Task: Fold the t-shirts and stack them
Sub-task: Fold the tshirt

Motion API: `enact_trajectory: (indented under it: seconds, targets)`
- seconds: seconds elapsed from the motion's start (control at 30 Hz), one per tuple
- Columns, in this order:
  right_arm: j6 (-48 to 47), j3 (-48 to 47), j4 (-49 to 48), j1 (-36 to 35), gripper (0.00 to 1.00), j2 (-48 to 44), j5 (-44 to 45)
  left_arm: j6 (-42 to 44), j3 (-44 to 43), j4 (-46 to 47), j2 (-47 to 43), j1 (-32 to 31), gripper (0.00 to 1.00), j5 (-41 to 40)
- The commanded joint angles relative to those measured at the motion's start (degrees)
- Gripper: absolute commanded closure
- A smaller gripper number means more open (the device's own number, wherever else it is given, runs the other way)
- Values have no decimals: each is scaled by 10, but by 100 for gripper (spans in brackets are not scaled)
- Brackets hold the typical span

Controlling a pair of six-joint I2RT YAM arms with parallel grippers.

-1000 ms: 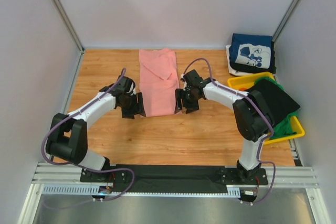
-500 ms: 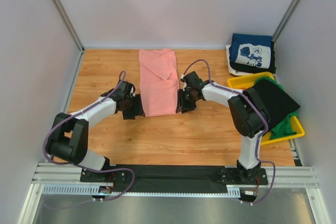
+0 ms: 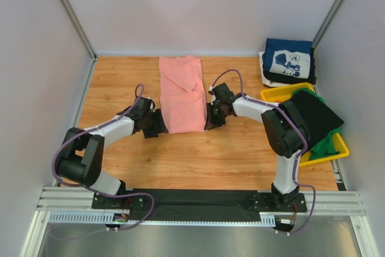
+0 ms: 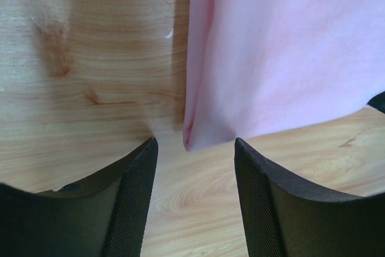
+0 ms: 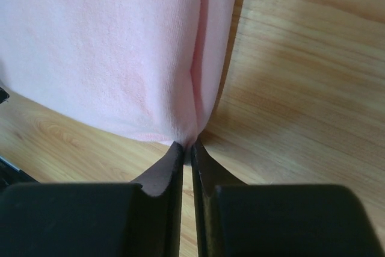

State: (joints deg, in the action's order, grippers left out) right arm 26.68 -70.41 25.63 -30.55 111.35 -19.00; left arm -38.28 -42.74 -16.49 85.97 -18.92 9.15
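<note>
A salmon-pink t-shirt (image 3: 181, 93) lies folded into a long strip on the wooden table (image 3: 198, 154). My right gripper (image 3: 210, 121) is shut on its near right corner; in the right wrist view the cloth (image 5: 120, 46) bunches between the tips of that gripper (image 5: 187, 147). My left gripper (image 3: 160, 126) stands open at the near left corner. In the left wrist view that corner (image 4: 198, 139) lies just ahead of the open gripper (image 4: 194, 148), not touching either finger. A navy t-shirt with a white print (image 3: 287, 58) tops a folded stack at the back right.
A yellow bin (image 3: 278, 93) at the right holds black cloth (image 3: 313, 115) and green cloth (image 3: 323, 142). White cloth (image 3: 264, 71) shows under the navy shirt. Walls enclose the table on the left, back and right.
My right gripper has closed on the pink shirt's near right corner. My left gripper has slid down and toward the near left corner, its jaws narrowing slightly.
</note>
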Motion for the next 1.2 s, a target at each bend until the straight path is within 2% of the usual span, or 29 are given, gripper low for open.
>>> enact_trajectory:
  seconds: [0.0,0.13,0.23,0.4,0.47,0.5,0.53,0.57,0.7,0.87,1.17]
  targets:
    - [-9,15,-6,0,92,8,14,-14,22,37,-5,2,39,-13]
    - [-12,13,-7,-1,99,13,9,-19,20,44,9,2,52,-19]
    - [-13,12,-7,0,100,16,6,-26,22,53,21,2,62,-11]
    - [-13,13,-11,1,100,19,4,-30,25,59,25,2,66,-8]
    - [-12,13,-11,0,100,19,0,-32,26,66,27,2,76,-5]
    - [-11,13,-11,0,100,18,0,-34,26,68,26,2,90,-4]
    - [-11,14,-12,1,100,16,-1,-36,25,69,22,1,98,-2]
    - [-10,16,-12,0,100,9,0,-36,25,67,17,1,100,1]
    - [4,35,-11,0,100,-27,-3,-29,20,20,-36,1,100,-9]
    - [27,58,21,-13,100,-117,11,-27,30,-60,-123,1,100,-16]
    - [79,97,101,-88,100,-294,85,-65,42,-221,-330,-3,100,10]
